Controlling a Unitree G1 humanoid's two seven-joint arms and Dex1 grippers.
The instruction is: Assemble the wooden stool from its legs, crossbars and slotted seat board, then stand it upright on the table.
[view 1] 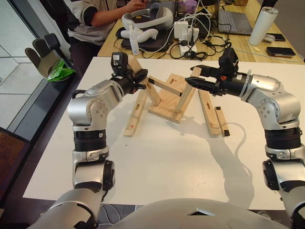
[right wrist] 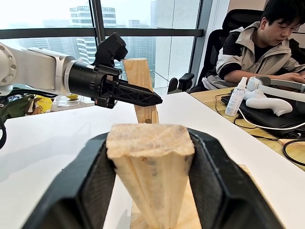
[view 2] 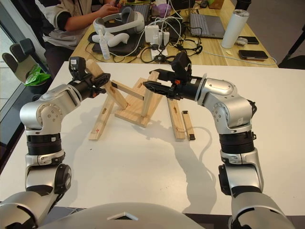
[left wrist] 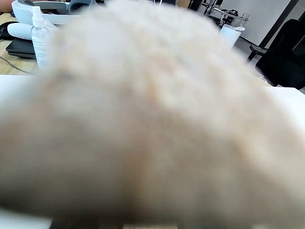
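The slotted seat board (view 1: 164,109) lies tilted on the white table (view 1: 157,162), with two legs rising from it. My left gripper (view 1: 141,82) is shut on the left leg (view 1: 153,94) near its upper end. That leg shows as a blur of pale wood (left wrist: 152,124) in the left wrist view. My right gripper (view 1: 189,82) is shut on the right leg (view 1: 183,99), whose end grain (right wrist: 150,143) sits between the black fingers (right wrist: 205,176). A crossbar (view 1: 164,86) runs between the two legs. My left gripper (right wrist: 143,98) also shows farther off in the right wrist view.
A loose leg (view 1: 135,116) lies flat left of the board. A long piece (view 1: 208,110) and a short bar (view 1: 222,122) lie to its right. Behind the table a desk holds a headset (view 1: 147,18), a spray bottle (view 1: 135,40), cables and a tumbler (view 1: 263,25).
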